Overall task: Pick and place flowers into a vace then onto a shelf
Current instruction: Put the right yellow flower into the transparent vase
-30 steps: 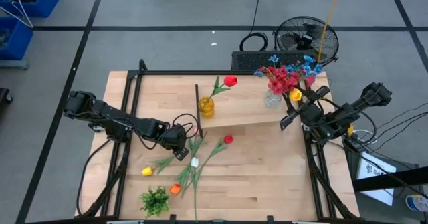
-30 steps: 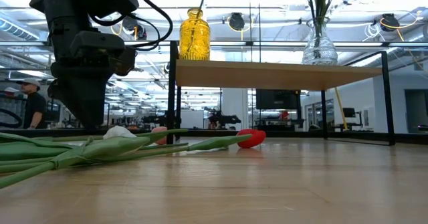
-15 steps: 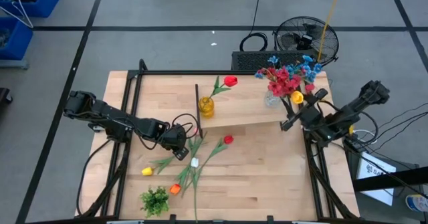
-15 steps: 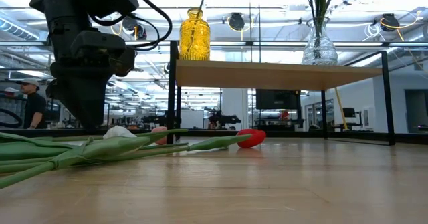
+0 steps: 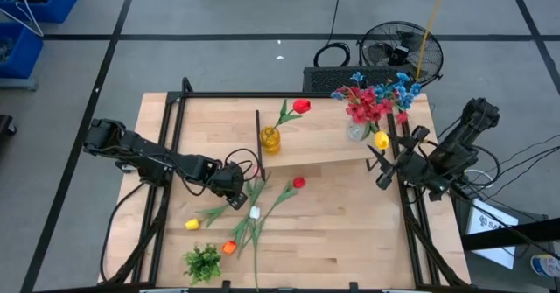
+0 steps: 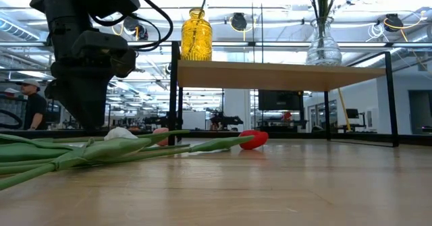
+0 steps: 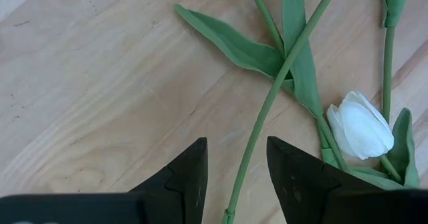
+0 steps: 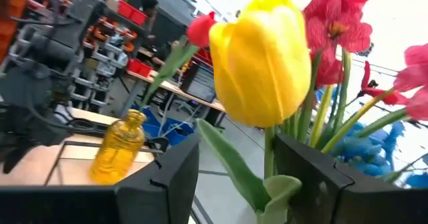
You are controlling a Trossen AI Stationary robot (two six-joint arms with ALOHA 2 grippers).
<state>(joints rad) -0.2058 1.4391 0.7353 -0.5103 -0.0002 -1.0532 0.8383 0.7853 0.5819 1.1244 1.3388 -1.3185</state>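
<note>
Several loose flowers lie on the table: a red tulip, a white tulip, a yellow one and an orange one. My left gripper hangs open just over them, its fingers on either side of a green stem. The shelf carries a yellow vase with a red tulip, and a clear vase full of red and blue flowers. My right gripper is part open around a yellow tulip's stem beside the clear vase. My right gripper's open fingers stand either side of the yellow tulip's green stem, a short way below the head. The stem runs between the two fingers, close to one finger. The tulip stands in the clear vase, head up beyond the fingertips, at the shelf's right end.
A short green leafy clump lies near the table's near edge. A black frame edges the table and shelf. A fan and cables lie on the floor beyond the far edge. The table's right near part is bare wood.
My right gripper has moved toward the table's near edge and a little leftward, turning as it went. The tulip's head has shifted a little toward the shelf's near edge, still beside the clear vase's bouquet.
</note>
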